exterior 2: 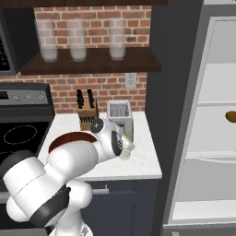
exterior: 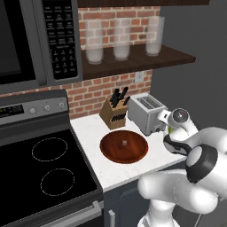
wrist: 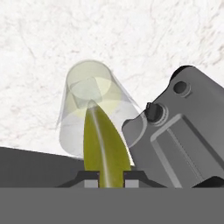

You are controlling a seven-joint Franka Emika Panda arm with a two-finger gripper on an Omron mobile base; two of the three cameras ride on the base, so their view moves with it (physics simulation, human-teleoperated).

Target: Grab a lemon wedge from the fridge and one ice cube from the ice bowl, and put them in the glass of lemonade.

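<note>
In the hand view my gripper (wrist: 110, 179) is shut on the lemon wedge (wrist: 105, 146), a yellow-green sliver whose tip points into the mouth of the glass of lemonade (wrist: 94, 105). The glass stands on the white counter just in front of the toaster (wrist: 179, 131). From the right base view the hand (exterior 2: 120, 146) hangs over the counter's front right part, beside the toaster (exterior 2: 120, 113). The reddish-brown ice bowl (exterior: 123, 148) sits mid-counter with a small cube (exterior: 124, 142) in it. The fridge (exterior 2: 216, 152) stands open at right, its white shelves showing.
A knife block (exterior: 114, 113) stands behind the bowl against the brick wall. Three tall frosted glasses (exterior: 122, 42) line the shelf above. The stove (exterior: 44, 173) and microwave (exterior: 40, 40) are at left. A round brownish item (exterior 2: 230, 116) lies on a fridge shelf.
</note>
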